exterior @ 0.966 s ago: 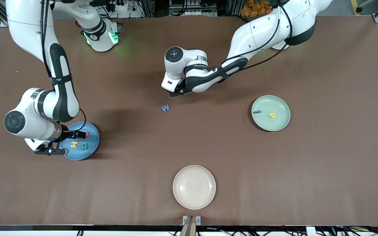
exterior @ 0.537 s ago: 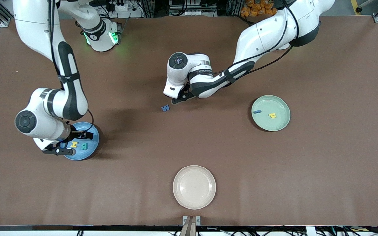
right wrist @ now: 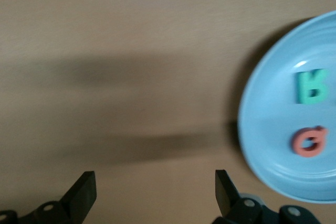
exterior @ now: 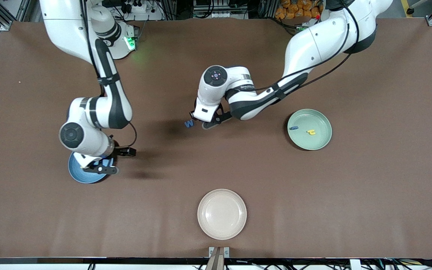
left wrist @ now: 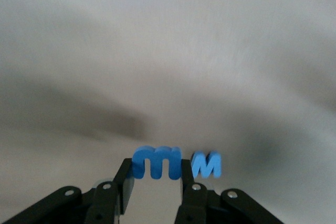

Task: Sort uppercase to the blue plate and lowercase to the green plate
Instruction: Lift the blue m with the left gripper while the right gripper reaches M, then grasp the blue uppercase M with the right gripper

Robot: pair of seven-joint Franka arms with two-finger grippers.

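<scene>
My left gripper (left wrist: 156, 176) is shut on a small blue lowercase m (left wrist: 157, 162). It hangs low over the table's middle (exterior: 201, 120), right beside the blue uppercase W (exterior: 189, 123) (left wrist: 206, 165), which lies on the cloth. My right gripper (exterior: 116, 161) (right wrist: 152, 182) is open and empty over the blue plate's edge. The blue plate (exterior: 76, 174) (right wrist: 268, 129) holds a teal R (right wrist: 311, 87) and a red Q (right wrist: 310, 141); in the front view the arm covers them. The green plate (exterior: 323, 140) holds a dark blue i (exterior: 294, 128) and a yellow r (exterior: 311, 132).
An empty cream plate (exterior: 221, 213) sits near the table's front edge, nearer the front camera than the W. The brown cloth lies bare between the three plates.
The right gripper has moved off the blue plate toward the table's middle, its wrist now covering most of the plate. The left gripper has risen beside the W, still holding the m.
</scene>
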